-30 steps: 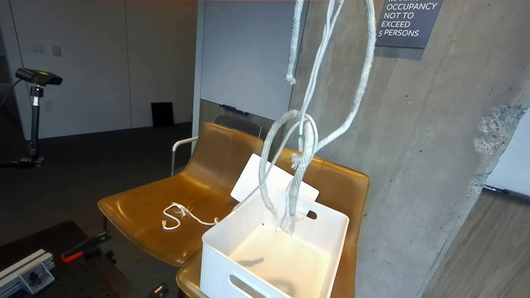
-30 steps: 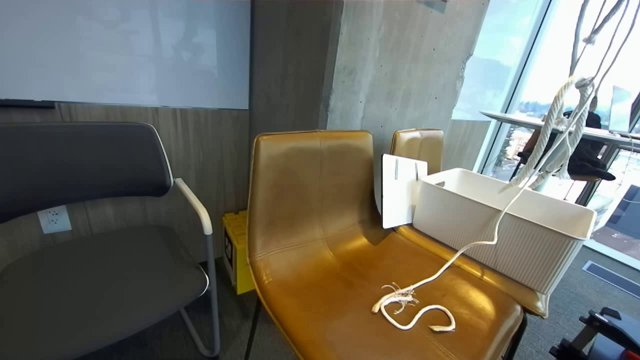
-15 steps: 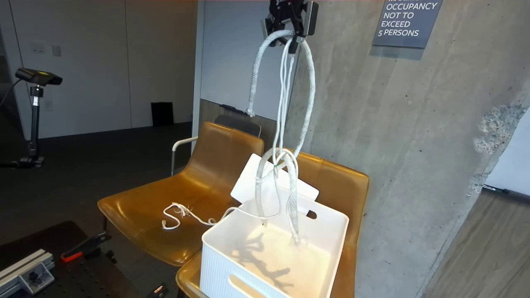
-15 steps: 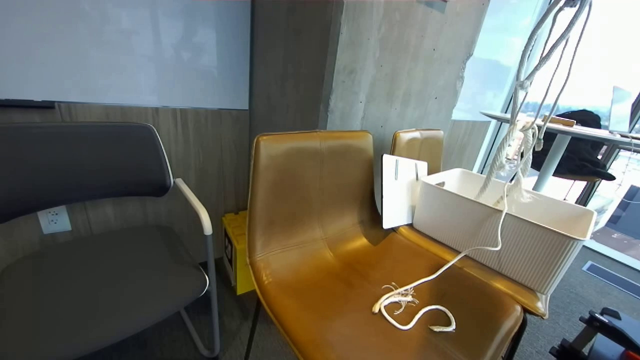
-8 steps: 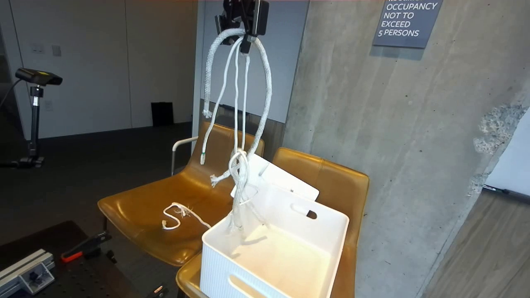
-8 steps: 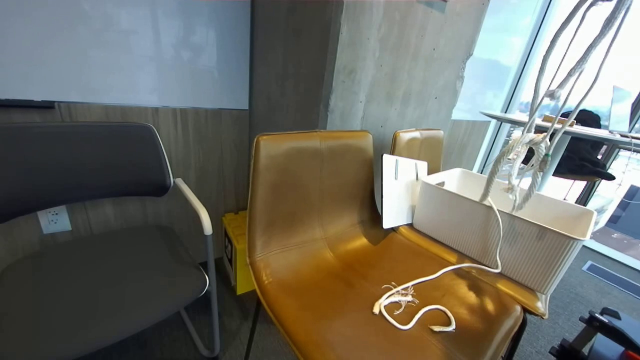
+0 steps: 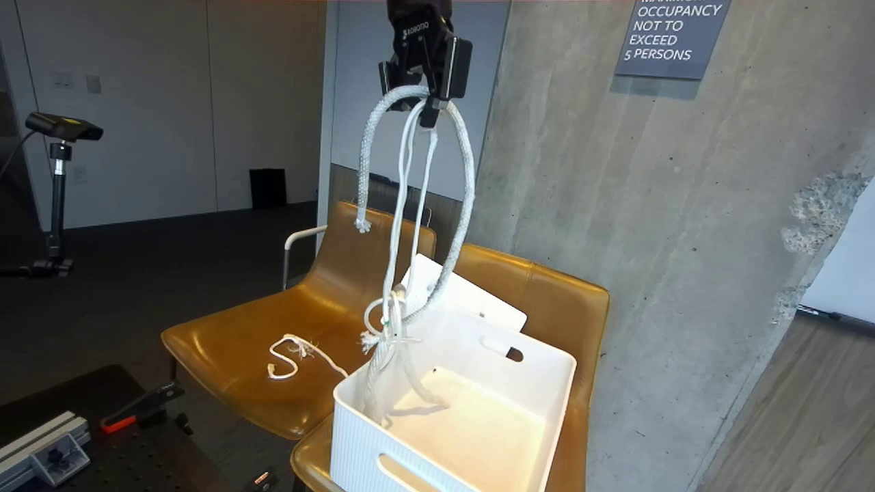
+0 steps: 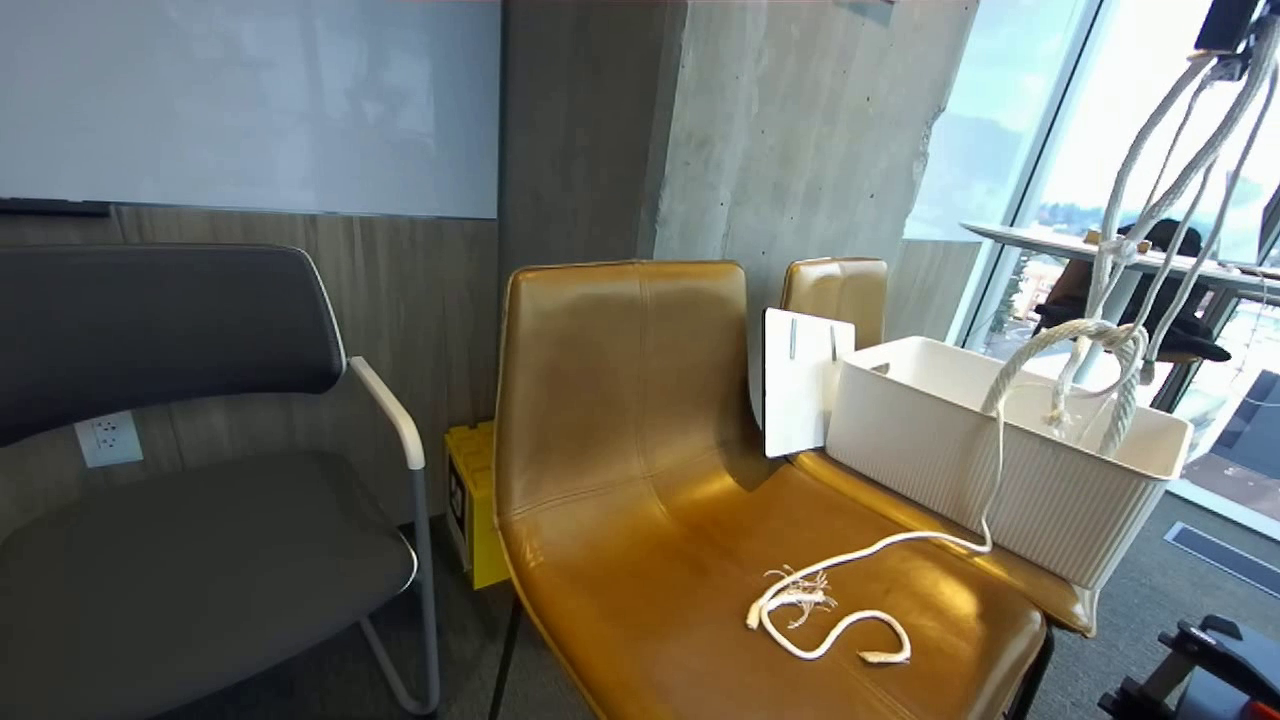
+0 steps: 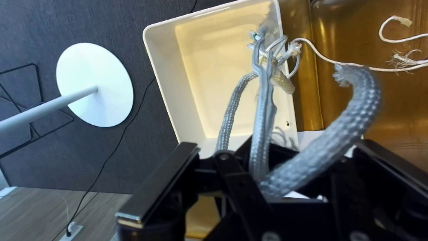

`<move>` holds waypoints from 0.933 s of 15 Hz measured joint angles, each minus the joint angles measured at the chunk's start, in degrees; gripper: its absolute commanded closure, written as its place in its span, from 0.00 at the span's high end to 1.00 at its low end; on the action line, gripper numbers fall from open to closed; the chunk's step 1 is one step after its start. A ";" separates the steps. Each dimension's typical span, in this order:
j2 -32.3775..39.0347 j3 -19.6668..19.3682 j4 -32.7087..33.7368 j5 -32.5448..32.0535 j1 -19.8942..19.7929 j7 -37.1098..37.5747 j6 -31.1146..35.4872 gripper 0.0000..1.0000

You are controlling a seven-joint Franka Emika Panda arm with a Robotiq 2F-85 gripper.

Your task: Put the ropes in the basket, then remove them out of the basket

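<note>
The ropes (image 7: 467, 184) hang as a knotted bunch of off-white cords from my gripper (image 7: 431, 113), which is shut on their upper loops. Above the white basket (image 7: 362, 444), the gripper stands well clear of the rim. The lower knot and tails of the ropes (image 8: 1120, 410) dip inside the basket (image 8: 920, 440), toward one end. One thin cord trails over the wall onto the chair seat and ends there in a frayed curl (image 8: 800, 600). In the wrist view, thick rope (image 9: 317, 150) crosses in front of the fingers, hiding the fingertips.
The basket stands on a tan chair (image 7: 588, 301), with a second tan chair (image 8: 620, 380) beside it. A flat white flap (image 8: 805, 380) is upright at the basket's end. A concrete wall (image 7: 683, 239) rises behind. A round white table base (image 9: 93, 83) is on the floor.
My gripper came into view, moved left in an exterior view, then down and slightly right. The ropes swung with it, and their lower part now hangs deeper in the basket.
</note>
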 measured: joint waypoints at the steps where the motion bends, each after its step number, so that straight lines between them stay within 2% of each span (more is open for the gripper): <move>1: 0.80 -0.55 -0.09 -0.05 -0.63 -0.24 1.56 0.00; 7: 7.07 -2.64 0.29 -1.01 -3.36 -0.32 10.21 0.00; 8: 8.04 -2.73 0.44 -1.24 -3.44 -0.31 10.89 0.25; 10: 9.73 -2.75 0.51 -1.46 -3.44 -0.17 11.43 0.33; 14: 11.77 -2.87 0.52 -1.96 -3.46 0.03 11.44 0.62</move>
